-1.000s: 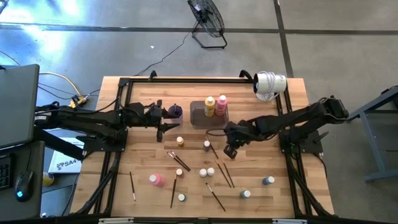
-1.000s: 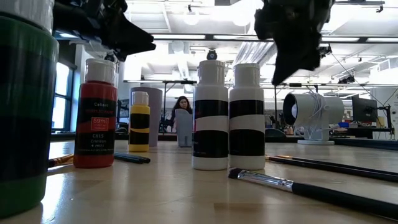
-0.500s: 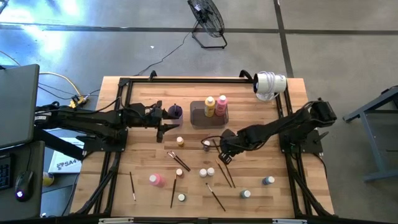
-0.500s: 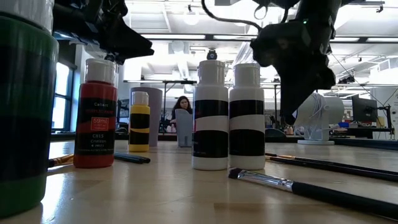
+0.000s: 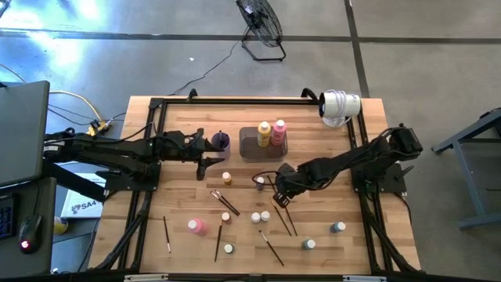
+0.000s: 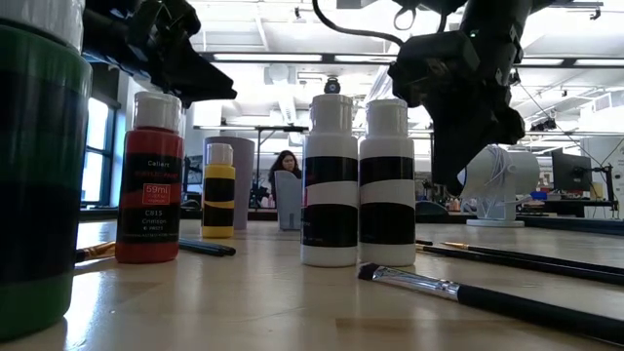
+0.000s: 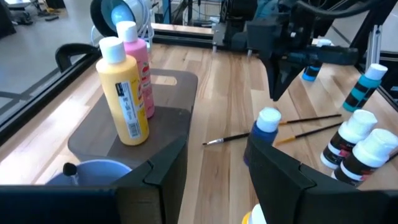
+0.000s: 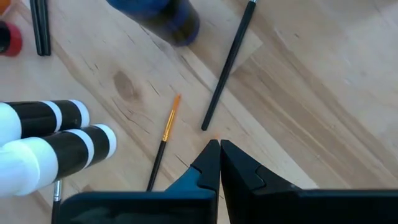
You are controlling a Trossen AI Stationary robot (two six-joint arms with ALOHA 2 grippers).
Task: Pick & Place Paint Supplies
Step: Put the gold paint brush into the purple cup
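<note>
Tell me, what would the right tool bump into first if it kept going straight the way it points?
Probably just the bare wooden table. The right tool is shut and points down at it. The closest things are a black paintbrush and an orange-tipped paintbrush, both slightly to the side.

Bright, even overhead light
Low view: ceiling lights blown out, green bottle (image 6: 39, 166) up close blurry; worktop (image 5: 180, 129) has soft shadows.
</note>
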